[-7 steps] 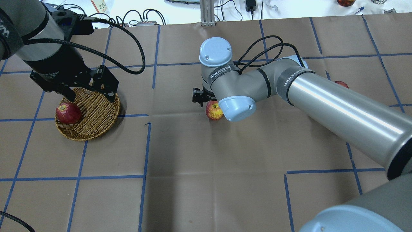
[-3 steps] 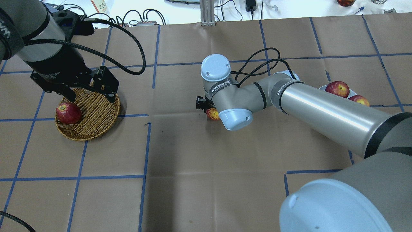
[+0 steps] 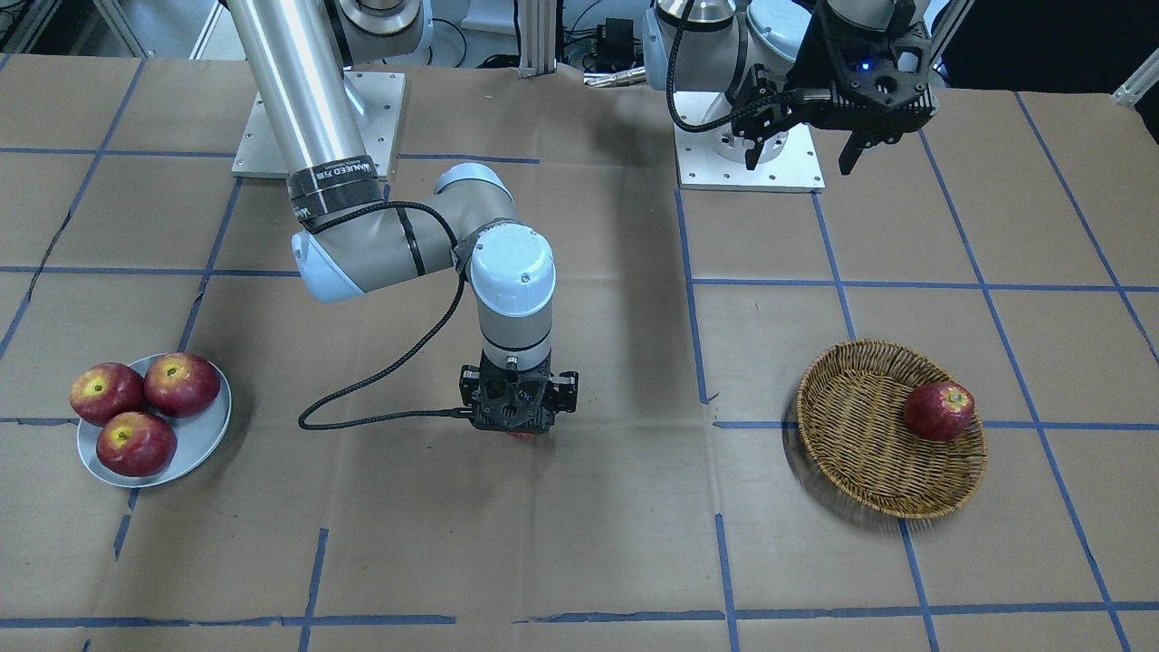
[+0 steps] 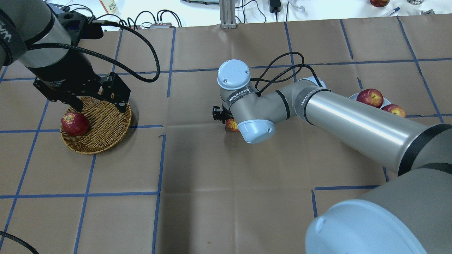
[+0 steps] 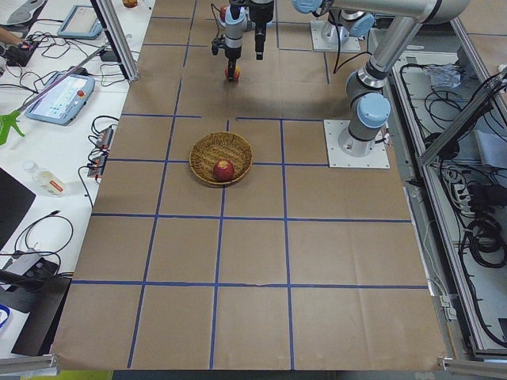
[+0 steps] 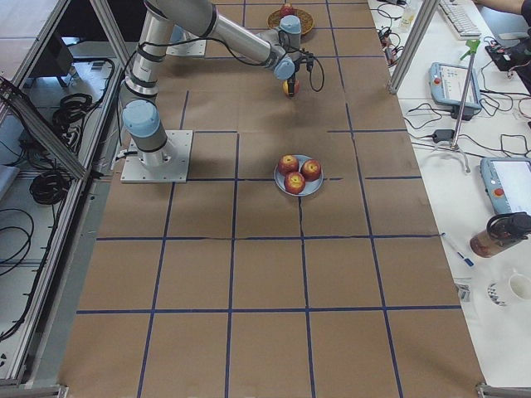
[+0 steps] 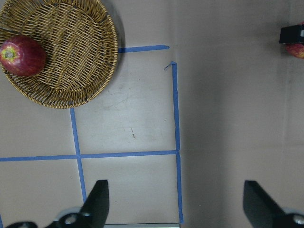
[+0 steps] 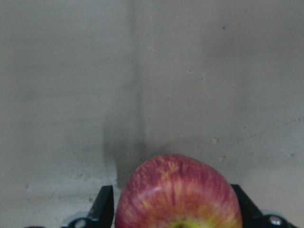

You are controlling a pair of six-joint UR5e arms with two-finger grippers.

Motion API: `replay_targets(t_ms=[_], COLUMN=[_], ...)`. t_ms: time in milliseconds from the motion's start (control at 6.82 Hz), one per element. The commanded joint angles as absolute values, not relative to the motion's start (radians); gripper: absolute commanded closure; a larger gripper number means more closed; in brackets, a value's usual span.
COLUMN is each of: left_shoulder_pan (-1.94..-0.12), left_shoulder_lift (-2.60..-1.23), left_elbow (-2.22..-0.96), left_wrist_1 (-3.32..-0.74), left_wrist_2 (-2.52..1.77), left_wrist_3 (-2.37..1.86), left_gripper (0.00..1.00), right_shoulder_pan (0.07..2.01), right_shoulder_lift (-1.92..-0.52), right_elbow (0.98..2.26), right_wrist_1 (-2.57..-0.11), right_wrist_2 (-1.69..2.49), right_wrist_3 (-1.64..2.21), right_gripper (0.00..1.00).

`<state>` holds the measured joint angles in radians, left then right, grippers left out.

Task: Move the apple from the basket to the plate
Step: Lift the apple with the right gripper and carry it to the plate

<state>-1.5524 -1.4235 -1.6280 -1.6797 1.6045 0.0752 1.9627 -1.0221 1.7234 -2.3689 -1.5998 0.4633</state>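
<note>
The streaky apple (image 8: pixel 178 194) with its yellow-orange patch sits at the table's middle, mostly hidden under my right wrist in the overhead view (image 4: pixel 231 125). My right gripper (image 8: pixel 176 209) is down over it, a finger on each side, closing but not yet shut on it. The wicker basket (image 4: pixel 106 123) stands on the left and holds one darker red apple (image 4: pixel 75 124). My left gripper (image 4: pixel 99 106) hangs open and empty above the basket's far rim. The grey-blue plate (image 3: pixel 199 435) holds three apples.
The plate's three apples (image 3: pixel 136 407) fill most of it. My right forearm (image 4: pixel 353 116) stretches across the table's right half and hides part of the plate in the overhead view. Blue tape lines grid the brown paper.
My right arm has come down over the streaky apple, so the wrist now hides most of it. The plate's apples have come into sight behind the forearm. The left arm has not moved.
</note>
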Motion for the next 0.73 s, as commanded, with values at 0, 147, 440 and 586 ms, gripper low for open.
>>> replay_targets(t_ms=[0, 147, 440, 586], left_shoulder_pan=[-1.552, -1.554, -1.555, -1.558], left_shoulder_lift=[-1.422, -1.420, -1.419, -1.419], left_elbow=[-1.629, -1.632, -1.638, -1.644], left_wrist_1=[-1.680, -1.681, -1.681, -1.681], left_wrist_2=[1.605, 1.605, 1.606, 1.606], left_wrist_3=[0.075, 0.075, 0.075, 0.074], left_gripper=[0.01, 0.01, 0.01, 0.01], right_shoulder_pan=[1.965, 1.964, 1.954, 1.935], right_shoulder_lift=[-1.023, -1.026, -1.105, -1.179], right_elbow=[1.721, 1.718, 1.633, 1.618], right_wrist_1=[-2.368, -2.370, -2.235, -2.141], right_wrist_2=[-1.598, -1.598, -1.605, -1.606], right_wrist_3=[0.463, 0.463, 0.460, 0.440], right_gripper=[0.54, 0.61, 0.61, 0.61])
